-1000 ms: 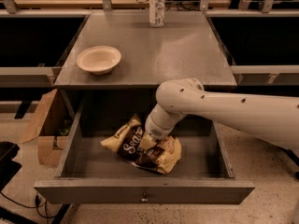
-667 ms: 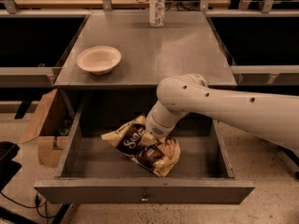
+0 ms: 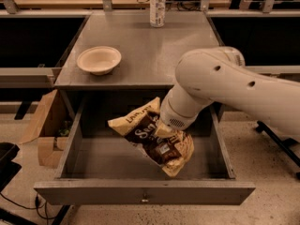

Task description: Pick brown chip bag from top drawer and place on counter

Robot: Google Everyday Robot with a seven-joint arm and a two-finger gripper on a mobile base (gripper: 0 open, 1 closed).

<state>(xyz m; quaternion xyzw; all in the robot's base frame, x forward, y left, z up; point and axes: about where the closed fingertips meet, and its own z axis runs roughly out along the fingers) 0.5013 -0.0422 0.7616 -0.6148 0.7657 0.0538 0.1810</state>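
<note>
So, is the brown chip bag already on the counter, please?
No, the pincer holds the brown chip bag over the open top drawer, below the counter.

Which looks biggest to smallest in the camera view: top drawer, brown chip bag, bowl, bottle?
1. top drawer
2. brown chip bag, at the gripper, over the drawer
3. bowl
4. bottle, though it stands farthest back and is cropped at the top, so its rank against the bowl is unsure
</note>
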